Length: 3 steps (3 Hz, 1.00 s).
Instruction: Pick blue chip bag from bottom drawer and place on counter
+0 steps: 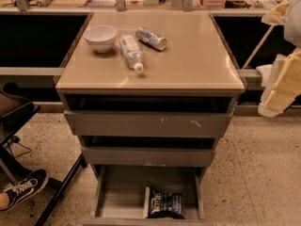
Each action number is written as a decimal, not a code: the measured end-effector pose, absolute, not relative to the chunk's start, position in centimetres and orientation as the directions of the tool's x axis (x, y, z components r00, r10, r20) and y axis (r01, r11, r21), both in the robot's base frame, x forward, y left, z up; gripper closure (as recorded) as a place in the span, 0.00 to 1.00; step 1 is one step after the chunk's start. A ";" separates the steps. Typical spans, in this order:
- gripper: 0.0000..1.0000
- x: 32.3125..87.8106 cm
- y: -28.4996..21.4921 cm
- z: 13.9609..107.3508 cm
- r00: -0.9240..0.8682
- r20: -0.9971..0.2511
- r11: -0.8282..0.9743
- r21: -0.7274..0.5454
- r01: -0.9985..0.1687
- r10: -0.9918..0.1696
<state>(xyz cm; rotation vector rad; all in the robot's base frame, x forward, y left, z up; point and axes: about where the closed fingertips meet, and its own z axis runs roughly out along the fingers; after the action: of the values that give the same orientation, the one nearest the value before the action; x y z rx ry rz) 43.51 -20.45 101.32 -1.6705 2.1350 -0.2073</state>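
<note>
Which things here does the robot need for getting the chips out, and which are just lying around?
For the job: blue chip bag, in the open bottom drawer; counter; gripper, at the right edge beside the counter.
Just lying about: white bowl, water bottle and silver can, all on the counter; a shoe on the floor.

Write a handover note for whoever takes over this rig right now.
The gripper is at the right edge, beside the counter, away from the bag.
The bag lies front right in the open bottom drawer.
A bowl, bottle and can sit on the counter.
Done: bottom drawer open.
Left: reach down, grasp the bag, place it on the counter.
</note>
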 end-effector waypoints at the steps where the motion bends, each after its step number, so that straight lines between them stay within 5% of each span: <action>1: 0.00 43.5 -20.5 101.3 -0.190 -0.233 0.267 -0.367 -0.891 -0.954; 3: 0.00 39.7 -17.9 93.6 -0.082 -0.337 0.204 -0.344 -0.917 -0.938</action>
<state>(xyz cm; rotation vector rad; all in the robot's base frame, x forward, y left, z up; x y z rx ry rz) 39.72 -17.94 93.59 -1.7187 2.0047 -0.0587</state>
